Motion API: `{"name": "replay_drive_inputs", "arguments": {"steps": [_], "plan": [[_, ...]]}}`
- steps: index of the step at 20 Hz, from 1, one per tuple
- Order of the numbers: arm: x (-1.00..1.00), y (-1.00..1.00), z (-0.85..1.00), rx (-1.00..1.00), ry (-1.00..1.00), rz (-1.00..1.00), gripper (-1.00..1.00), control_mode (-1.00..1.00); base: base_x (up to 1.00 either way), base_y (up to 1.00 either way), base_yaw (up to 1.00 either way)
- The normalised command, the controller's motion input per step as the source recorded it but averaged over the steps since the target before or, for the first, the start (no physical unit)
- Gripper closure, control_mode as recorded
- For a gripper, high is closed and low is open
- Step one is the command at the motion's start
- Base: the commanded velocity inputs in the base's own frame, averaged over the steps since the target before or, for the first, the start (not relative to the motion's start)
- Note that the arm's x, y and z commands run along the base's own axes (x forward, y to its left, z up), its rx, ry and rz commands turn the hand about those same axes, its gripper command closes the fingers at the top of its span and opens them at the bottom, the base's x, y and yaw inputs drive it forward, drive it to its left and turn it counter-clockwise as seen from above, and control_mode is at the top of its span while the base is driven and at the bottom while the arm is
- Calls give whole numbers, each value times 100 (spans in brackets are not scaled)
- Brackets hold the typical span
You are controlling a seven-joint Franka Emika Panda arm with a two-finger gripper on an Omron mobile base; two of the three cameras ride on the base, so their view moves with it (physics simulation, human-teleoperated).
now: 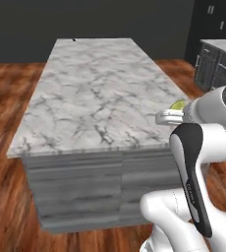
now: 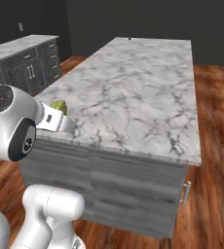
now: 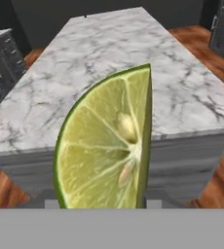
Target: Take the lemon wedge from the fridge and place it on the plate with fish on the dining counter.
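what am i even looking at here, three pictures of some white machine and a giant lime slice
It is a rendered kitchen with a white robot arm on a driving base. Two pictures come from cameras on the base, behind the arm to its left and right; both look over it at a long dining counter with a marble top. The third comes from a camera on the hand, looking along the gripper, so what it carries looks huge. That is the lemon wedge, a small yellow-green slice with seeds, held in the gripper near the counter's near corner; from the base it is just a small green bit. Dark cabinets stand beside the wooden floor.
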Motion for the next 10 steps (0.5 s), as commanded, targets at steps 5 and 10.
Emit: {"name": "replay_drive_inputs", "arguments": {"steps": [5,10], "plan": [[0,0,0,0,0,0,100,100,0,-100,-19],[0,0,0,0,0,0,100,100,9,-100,-19]]}}
